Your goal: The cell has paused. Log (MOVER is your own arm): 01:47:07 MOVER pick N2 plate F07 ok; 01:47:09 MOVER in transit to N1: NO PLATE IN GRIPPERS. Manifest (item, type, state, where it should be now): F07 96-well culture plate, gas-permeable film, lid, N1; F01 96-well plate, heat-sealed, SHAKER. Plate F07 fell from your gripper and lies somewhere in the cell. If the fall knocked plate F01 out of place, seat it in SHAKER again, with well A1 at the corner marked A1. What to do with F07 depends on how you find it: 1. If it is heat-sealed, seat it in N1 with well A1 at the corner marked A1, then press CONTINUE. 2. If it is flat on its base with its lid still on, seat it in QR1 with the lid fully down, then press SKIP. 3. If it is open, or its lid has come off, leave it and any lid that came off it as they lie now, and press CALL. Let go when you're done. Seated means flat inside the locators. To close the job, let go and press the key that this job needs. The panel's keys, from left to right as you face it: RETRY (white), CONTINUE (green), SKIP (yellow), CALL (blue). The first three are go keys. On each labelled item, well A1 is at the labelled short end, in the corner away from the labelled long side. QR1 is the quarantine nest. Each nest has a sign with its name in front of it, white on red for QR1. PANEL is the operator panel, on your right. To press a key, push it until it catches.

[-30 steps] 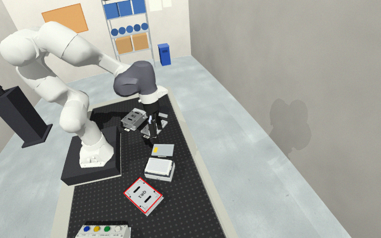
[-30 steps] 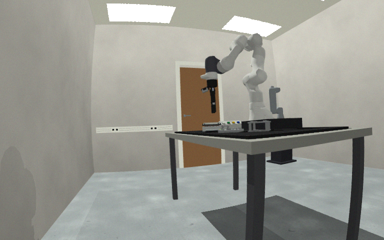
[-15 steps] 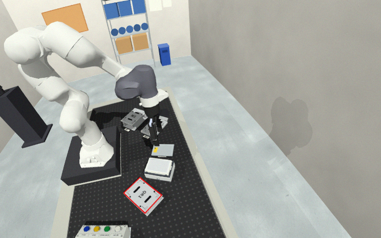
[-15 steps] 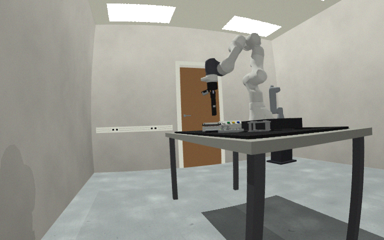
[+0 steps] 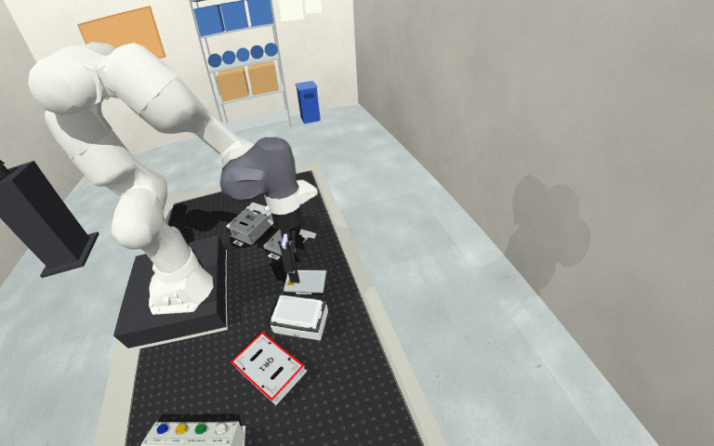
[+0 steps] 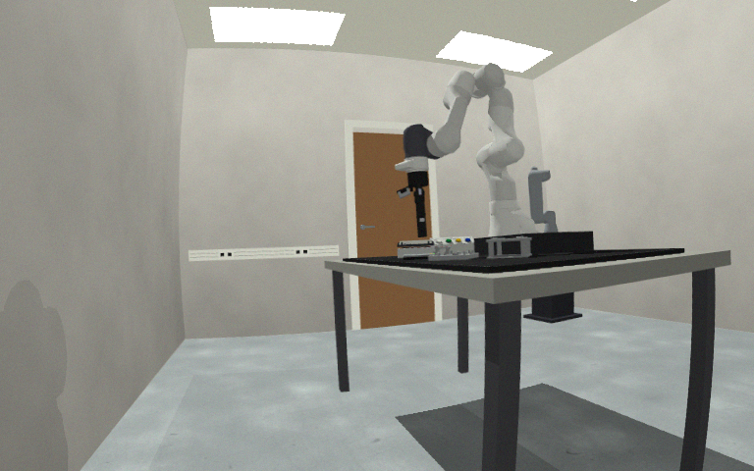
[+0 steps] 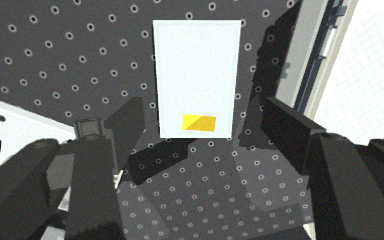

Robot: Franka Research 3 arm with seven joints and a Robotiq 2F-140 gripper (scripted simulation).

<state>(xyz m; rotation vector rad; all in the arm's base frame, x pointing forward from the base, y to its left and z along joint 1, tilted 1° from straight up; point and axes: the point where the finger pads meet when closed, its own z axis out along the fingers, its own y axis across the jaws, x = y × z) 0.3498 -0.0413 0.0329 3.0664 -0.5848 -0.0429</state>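
On the black perforated surface [image 5: 347, 378] [image 6: 612, 256] [image 7: 107, 30], a pale flat rectangular plate with a yellow patch [image 5: 311, 280] [image 7: 196, 75] lies outside any nest, presumably dropped. The black claw [image 5: 292, 279] [image 6: 421, 235] [image 7: 203, 113] hovers above, wide and holding nothing, probably lining up to grasp.

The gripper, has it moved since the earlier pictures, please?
Yes. In the exterior view, the gripper has moved downward against the brown door.
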